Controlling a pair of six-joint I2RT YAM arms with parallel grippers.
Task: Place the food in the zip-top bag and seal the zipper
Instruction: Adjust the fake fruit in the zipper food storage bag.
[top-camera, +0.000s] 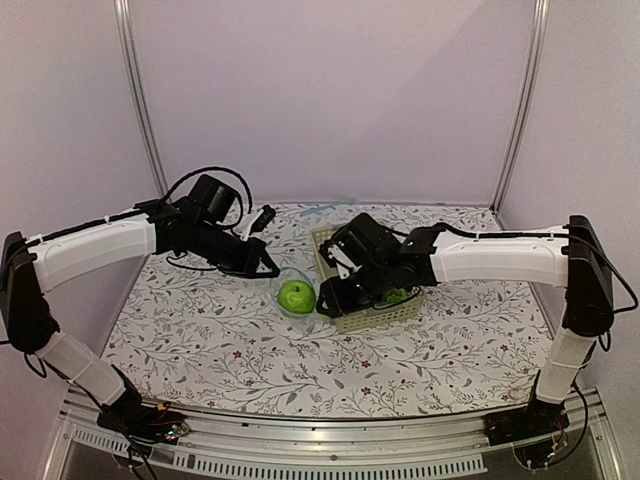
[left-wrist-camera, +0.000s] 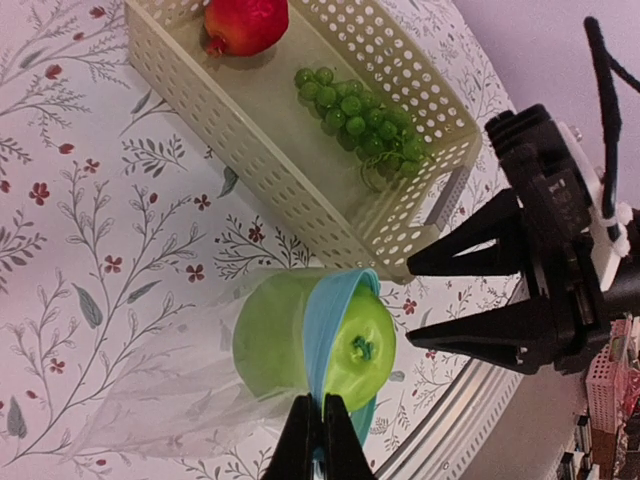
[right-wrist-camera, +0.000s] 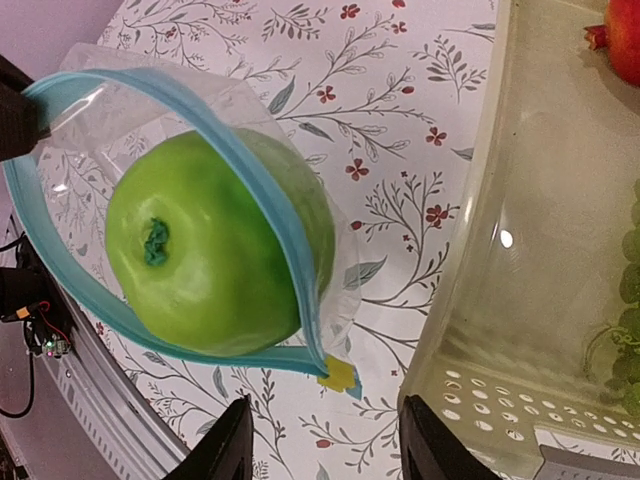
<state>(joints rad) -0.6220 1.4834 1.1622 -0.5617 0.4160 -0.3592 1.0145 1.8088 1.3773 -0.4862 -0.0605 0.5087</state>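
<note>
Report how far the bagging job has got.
Done: the green apple sits partly through the zip-top bag mouth, with the zipper looped around it. In hand: the left end effector pinches the zipper, and the right end effector stands open beside the apple. Left: push it in, bag the red fruit lying in the basket, seal.

a lab-style robot test booth: plain lilac walls (top-camera: 330, 100), metal frame posts (top-camera: 139, 90), flowered table cover (top-camera: 200, 340).

Soft, even, pinkish light, faint shadows; small glare spots on the green apple (right-wrist-camera: 215, 260) and the basket (right-wrist-camera: 507, 240) wall; overhead view slightly grainy
</note>
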